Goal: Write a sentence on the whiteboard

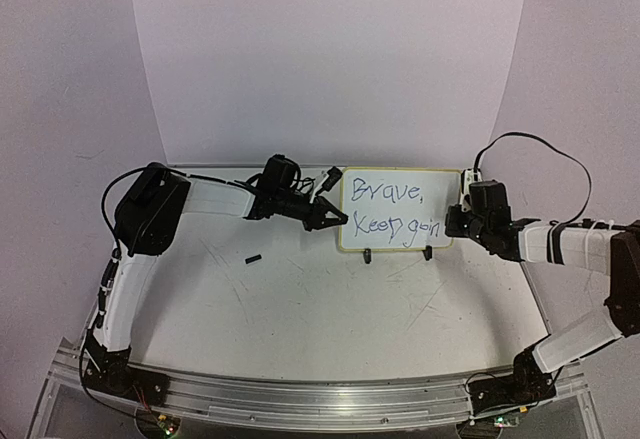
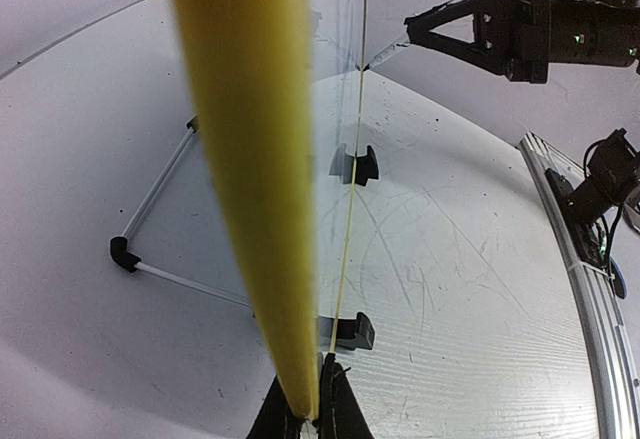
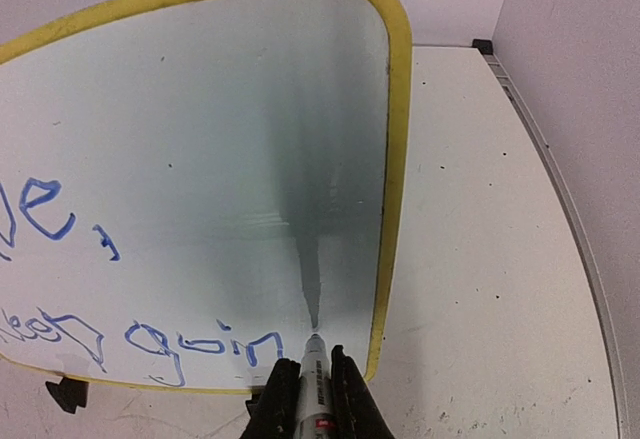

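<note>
The whiteboard (image 1: 398,191) stands upright on two black clip feet (image 1: 367,255) at the back of the table, with "Brave, Keep goin" on it in blue. My left gripper (image 1: 330,216) is shut on its left edge; in the left wrist view the yellow rim (image 2: 250,159) runs up edge-on from between the gripper's (image 2: 312,414) jaws. My right gripper (image 1: 462,221) is shut on a grey marker (image 3: 313,389). The marker's tip touches the whiteboard (image 3: 200,159) just right of the last blue letter, near the right rim. That gripper (image 3: 312,364) fills the bottom of the right wrist view.
A small black cap-like piece (image 1: 253,257) lies on the scratched white tabletop (image 1: 330,309) in front of the left arm. A metal rail (image 1: 320,399) runs along the near edge. A thin rod frame with a black corner (image 2: 122,251) lies behind the board.
</note>
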`<action>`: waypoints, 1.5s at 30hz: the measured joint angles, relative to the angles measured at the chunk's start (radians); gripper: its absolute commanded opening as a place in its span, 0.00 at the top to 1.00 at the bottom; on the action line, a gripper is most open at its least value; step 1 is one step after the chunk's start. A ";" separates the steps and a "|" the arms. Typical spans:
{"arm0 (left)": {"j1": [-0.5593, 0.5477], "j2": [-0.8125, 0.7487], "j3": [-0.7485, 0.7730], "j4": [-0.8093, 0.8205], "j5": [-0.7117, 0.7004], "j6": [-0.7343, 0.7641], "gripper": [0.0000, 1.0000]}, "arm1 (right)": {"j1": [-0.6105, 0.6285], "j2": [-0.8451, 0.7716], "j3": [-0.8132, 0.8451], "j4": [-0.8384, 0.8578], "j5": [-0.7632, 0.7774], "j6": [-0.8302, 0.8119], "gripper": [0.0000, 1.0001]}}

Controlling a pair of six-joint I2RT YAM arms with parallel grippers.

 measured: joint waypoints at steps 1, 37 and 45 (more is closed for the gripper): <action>0.000 0.000 0.000 0.000 0.000 0.000 1.00 | 0.000 0.005 0.000 0.000 0.000 0.001 1.00; 0.000 0.000 0.000 -0.001 0.000 -0.005 1.00 | -0.003 0.051 0.000 0.003 -0.029 0.017 1.00; 0.000 0.000 0.000 -0.001 0.000 -0.003 1.00 | -0.003 0.064 0.000 -0.020 0.000 0.020 1.00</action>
